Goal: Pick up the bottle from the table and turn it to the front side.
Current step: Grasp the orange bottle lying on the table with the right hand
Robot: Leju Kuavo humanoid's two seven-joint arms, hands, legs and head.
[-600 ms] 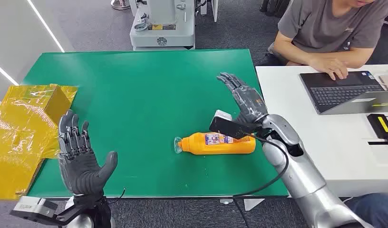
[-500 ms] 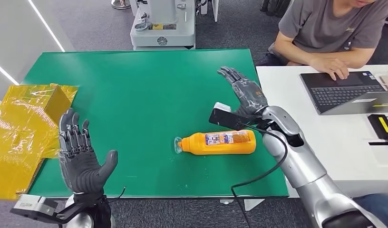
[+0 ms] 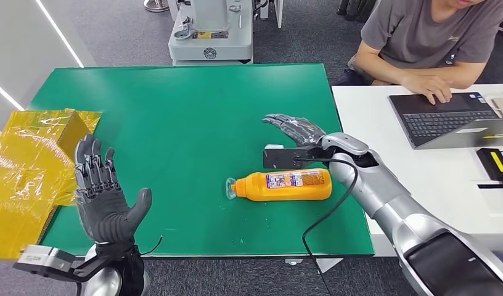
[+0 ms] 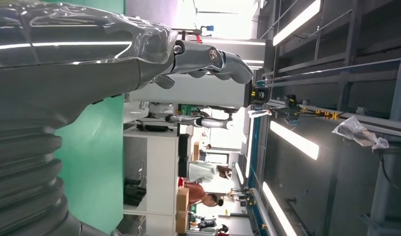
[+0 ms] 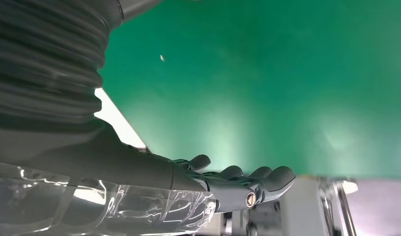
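The orange bottle [image 3: 281, 185] lies on its side on the green bench [image 3: 175, 111]. The right robot hand [image 3: 293, 129] hovers just beyond it, spread and empty, likely lining up a grasp. The left robot hand [image 3: 102, 200] is raised well apart from the bottle, fingers spread.

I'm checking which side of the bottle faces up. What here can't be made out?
- Orange bottle, head view: label print too small to read; underside hidden against the green table.
- Right hand, head view: palm faces away.
- Yellow wrapped box, head view: cut off by the picture's edge.
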